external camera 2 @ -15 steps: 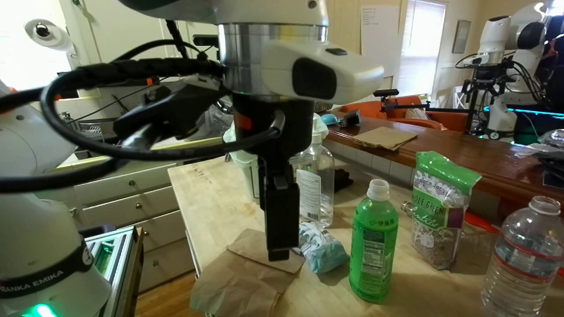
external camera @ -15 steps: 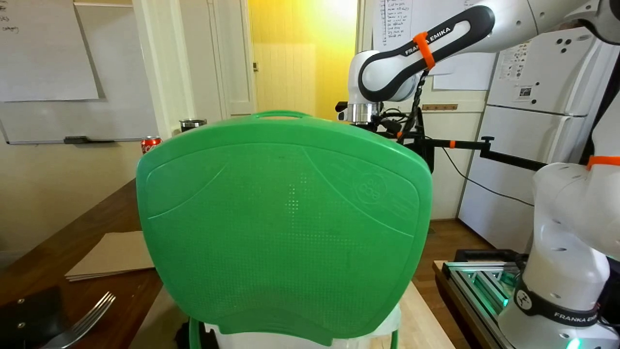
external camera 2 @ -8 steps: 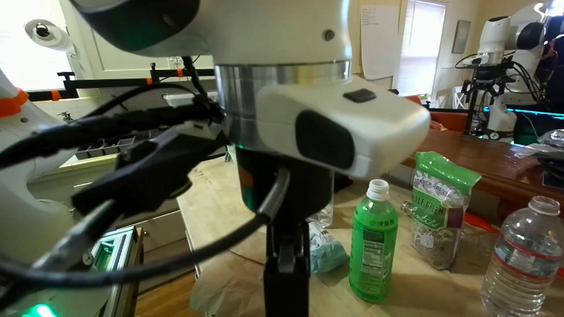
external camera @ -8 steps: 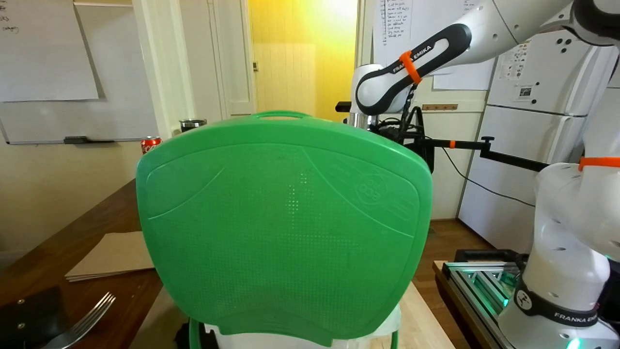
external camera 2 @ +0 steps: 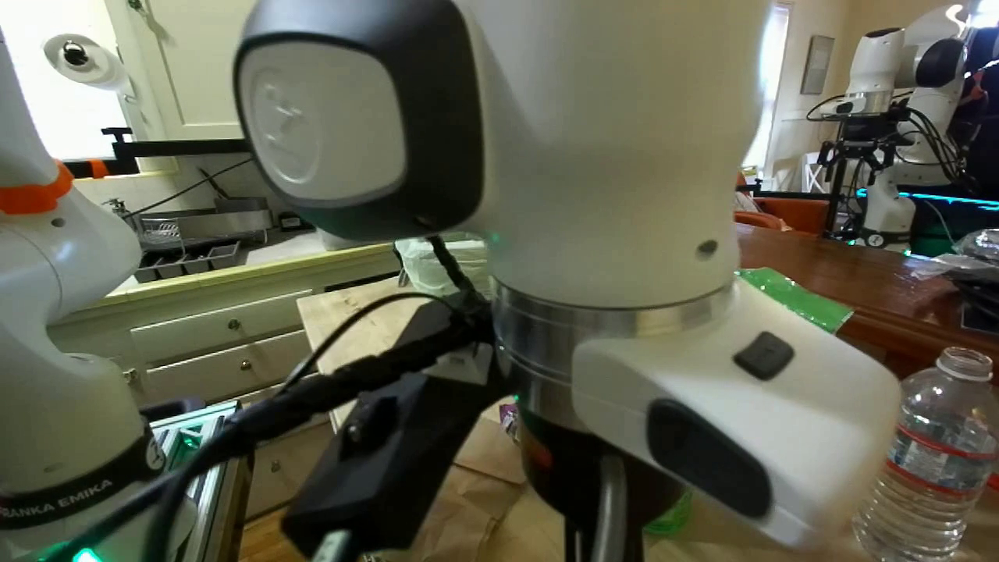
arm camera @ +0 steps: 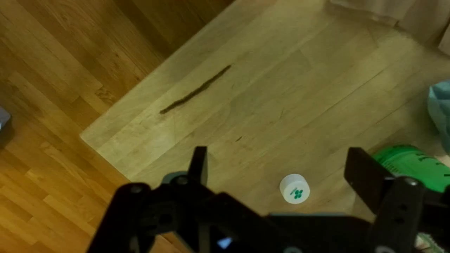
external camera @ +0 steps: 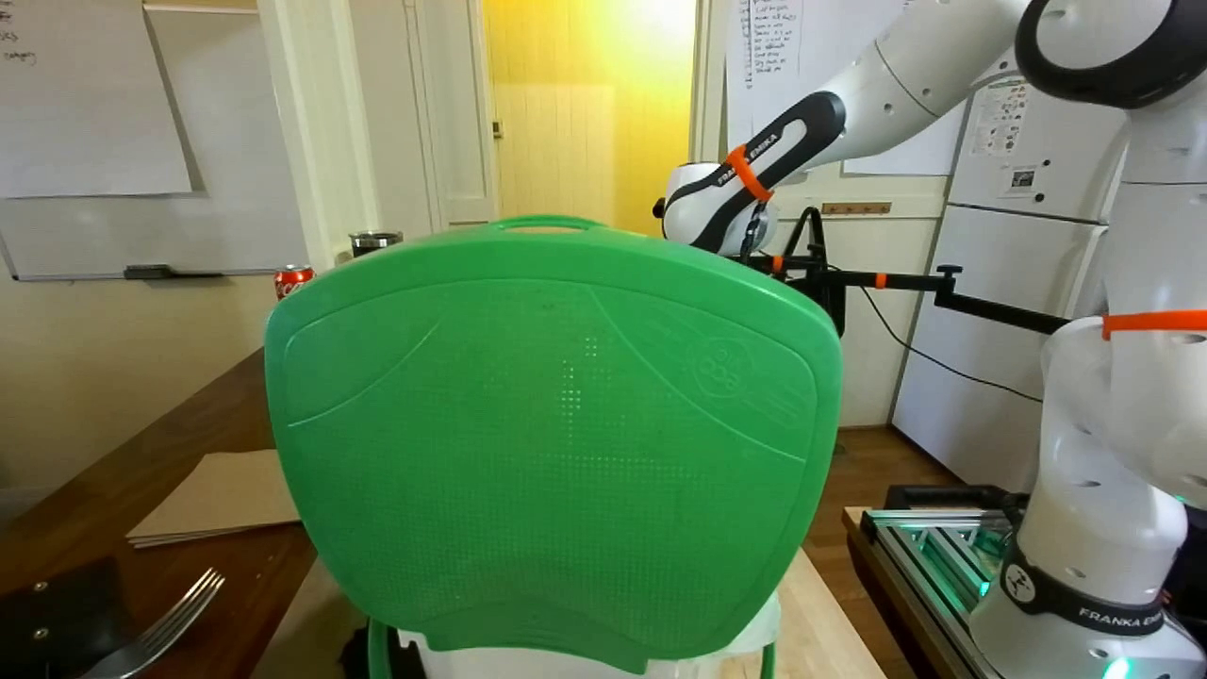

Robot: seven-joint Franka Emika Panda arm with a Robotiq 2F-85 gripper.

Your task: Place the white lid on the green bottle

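The white lid (arm camera: pixel 295 189) lies on the wooden table in the wrist view, its top with a green mark facing up. My gripper (arm camera: pixel 277 154) is open above the table, with the lid in the gap between its fingers and nothing held. The green bottle (arm camera: pixel 418 167) stands at the right in the wrist view, beyond the right finger, which covers part of it. In an exterior view only a small piece of the bottle (external camera 2: pixel 670 519) shows behind the arm, and the fingertips are cut off at the bottom. A green chair back hides the tabletop in an exterior view.
A clear water bottle (external camera 2: pixel 929 460) stands right of the arm. A green-topped bag (external camera 2: pixel 796 300) shows behind it. A teal crumpled wrapper (arm camera: pixel 441 112) and brown paper (arm camera: pixel 393 8) lie on the table (arm camera: pixel 246 116). Its edge and corner are at left. The green chair back (external camera: pixel 556 453) is tall.
The arm has come lower and moved toward the near side in an exterior view. It now covers most of the green bottle, which was in plain sight before. The bottle seems not to have moved.
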